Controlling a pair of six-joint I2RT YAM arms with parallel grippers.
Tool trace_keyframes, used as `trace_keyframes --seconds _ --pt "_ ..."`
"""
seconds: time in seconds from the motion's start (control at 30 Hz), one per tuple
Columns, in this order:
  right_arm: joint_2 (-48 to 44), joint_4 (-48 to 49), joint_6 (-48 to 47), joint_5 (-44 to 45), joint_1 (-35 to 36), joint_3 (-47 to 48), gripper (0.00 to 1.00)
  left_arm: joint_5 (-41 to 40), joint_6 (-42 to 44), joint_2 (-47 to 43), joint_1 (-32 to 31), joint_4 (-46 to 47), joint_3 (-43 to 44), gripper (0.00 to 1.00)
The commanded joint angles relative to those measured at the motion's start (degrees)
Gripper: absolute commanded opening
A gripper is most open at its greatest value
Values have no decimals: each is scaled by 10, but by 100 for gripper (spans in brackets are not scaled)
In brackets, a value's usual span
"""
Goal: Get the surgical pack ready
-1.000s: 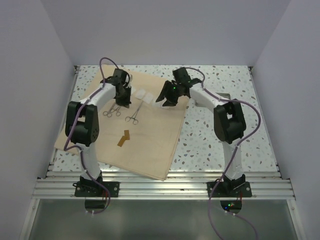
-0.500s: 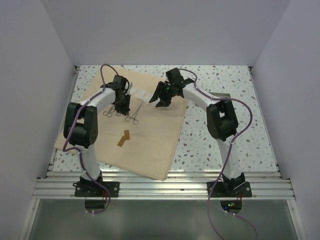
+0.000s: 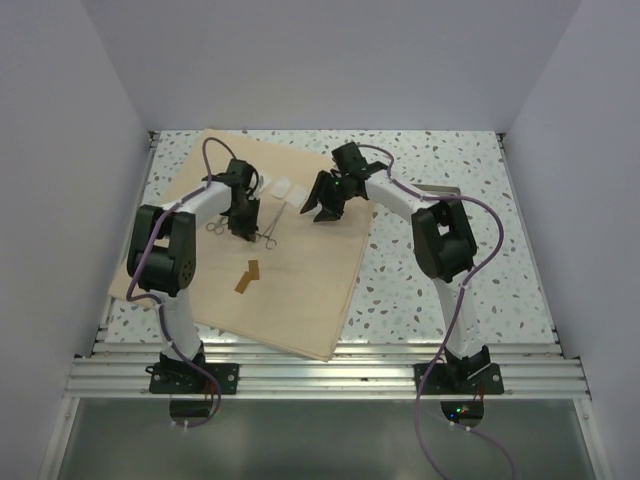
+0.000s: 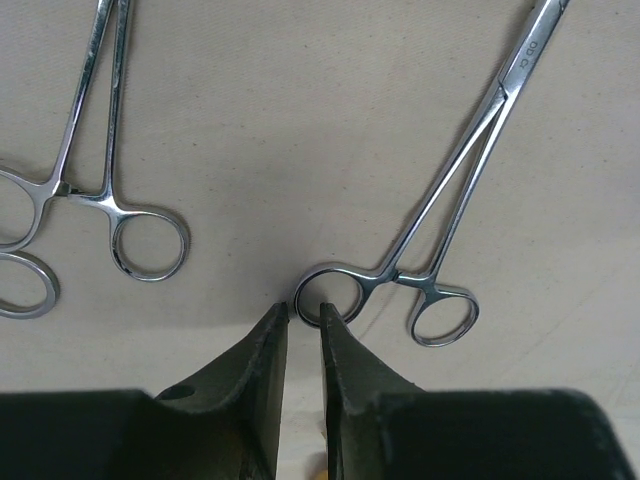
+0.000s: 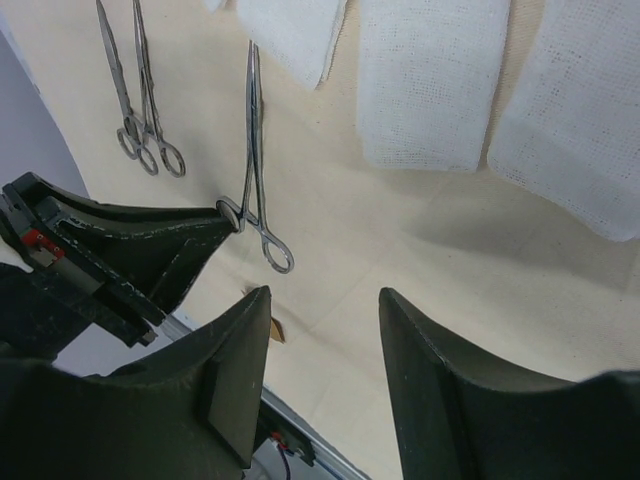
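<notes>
The tan fabric sheet [image 3: 300, 290] of the surgical pack lies spread on the table. On it lie three steel forceps: a pair [image 3: 217, 226] at the left and a single one [image 3: 268, 235] [image 4: 450, 215] beside them. White gauze squares [image 3: 285, 187] [image 5: 430, 80] sit further back. My left gripper [image 3: 245, 230] [image 4: 303, 312] hovers low, its jaws a narrow gap apart. Its tips straddle the rim of the single forceps' nearer ring without pinching it. My right gripper [image 3: 320, 212] [image 5: 325, 295] hangs open above bare fabric just in front of the gauze, holding nothing.
Two small brown strips lie on the fabric nearer the bases. A grey metal tray [image 3: 440, 192] is partly hidden behind the right arm on the speckled tabletop [image 3: 450, 280]. White walls enclose the back and both sides.
My left gripper moved toward the near side to the single forceps' rings, and its jaws parted from shut. My right gripper swung left and lower toward the gauze.
</notes>
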Motion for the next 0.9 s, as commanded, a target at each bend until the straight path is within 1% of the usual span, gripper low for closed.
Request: trace_keyframes --seconds 0.0,0.13,0.2,0.33,0.37,0.4,0.47,0.57,0.67,0.87 --pt "-35 4 -8 -16 0 4 51 -11 -7 -17 2 10 -3 24" --pt "-28 3 -8 -16 4 14 51 -7 -8 -11 2 21 -12 27" --pt "-21 -2 -8 -16 7 25 51 0 -6 -2 2 24 -12 25" --pt "-7 -8 -8 -19 15 46 51 17 -9 4 2 30 -11 13" --pt "-5 -9 -6 -19 17 53 52 19 -11 2 2 30 -12 7" --pt "1 -9 -4 -19 20 56 52 21 -12 0 2 30 -13 4" --pt "9 -12 -3 -23 25 71 53 21 -14 -12 2 24 -13 0" --pt "28 -16 2 -27 33 91 56 15 -16 -30 2 10 -10 0" --pt "42 -13 26 -26 42 101 56 22 -23 -51 2 2 -7 0" --pt "51 -5 57 -10 59 91 54 34 -36 -79 2 -4 -10 0"
